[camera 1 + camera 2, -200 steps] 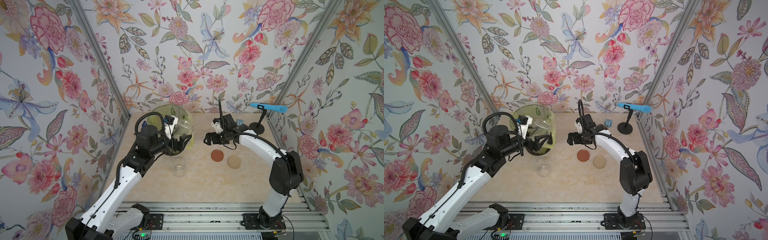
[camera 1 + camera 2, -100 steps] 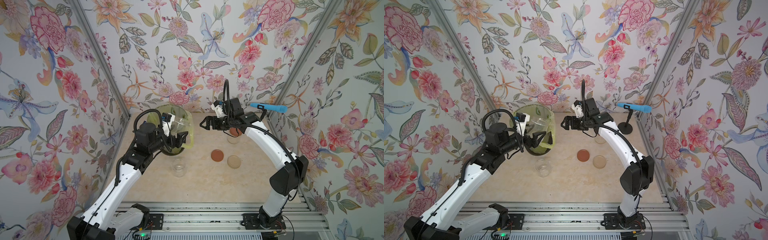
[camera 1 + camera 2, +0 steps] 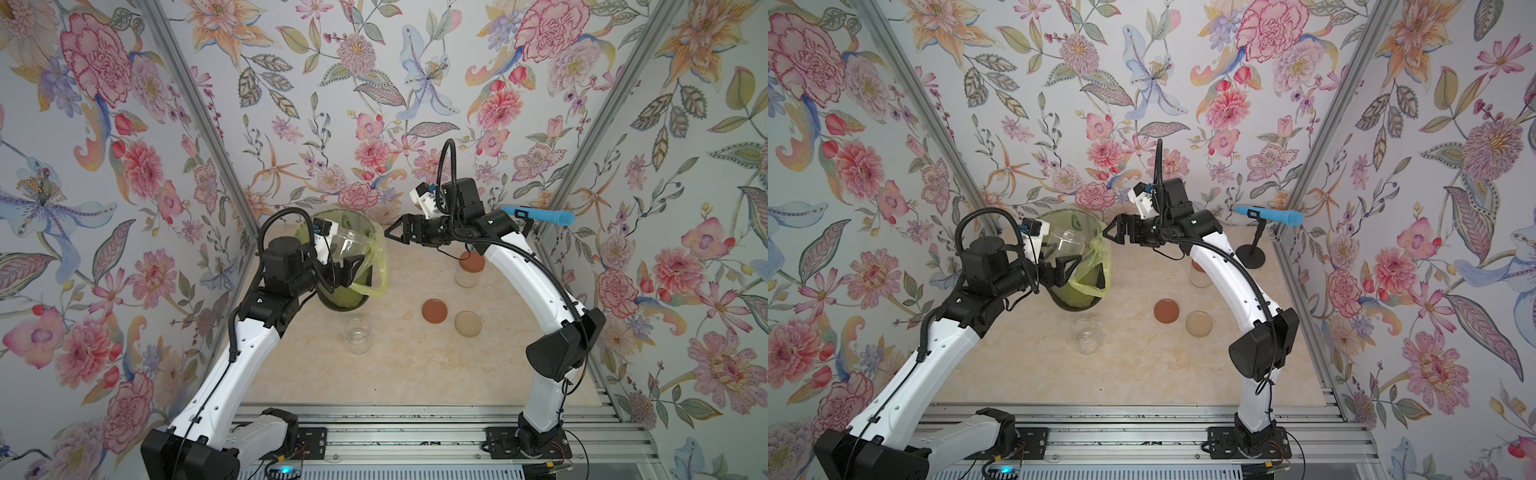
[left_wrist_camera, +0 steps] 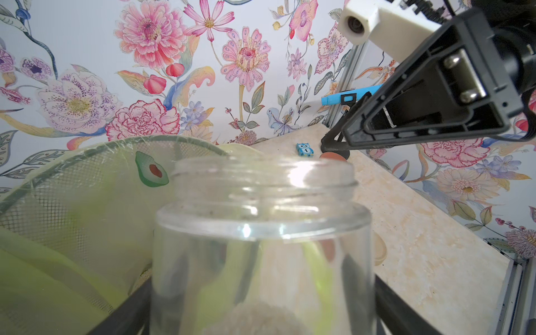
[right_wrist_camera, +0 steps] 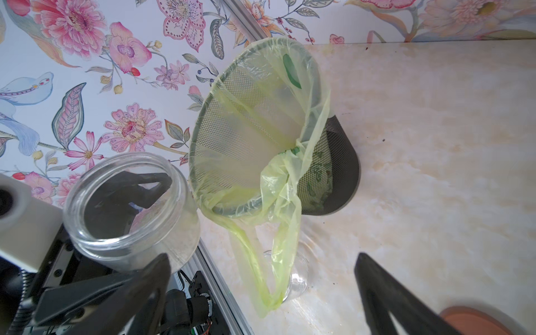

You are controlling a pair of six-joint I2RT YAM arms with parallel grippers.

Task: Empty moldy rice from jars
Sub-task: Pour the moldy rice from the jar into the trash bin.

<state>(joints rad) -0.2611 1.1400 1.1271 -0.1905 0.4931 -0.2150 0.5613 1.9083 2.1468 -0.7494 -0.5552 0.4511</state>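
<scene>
glass jar pinched in the left jaws near the bin; only the left wrist view shows rice inside. right jaws spread, arm partly hiding a capped jar.

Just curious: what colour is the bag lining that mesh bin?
Translucent yellow-green; the bag shows best in the right wrist view.

Both top views look down from high in front onto the beige marbled tabletop. The left wrist camera sits close behind a clear glass jar; the right, apparently rolled sideways, shares the yellow-green-lined mesh bin.
</scene>
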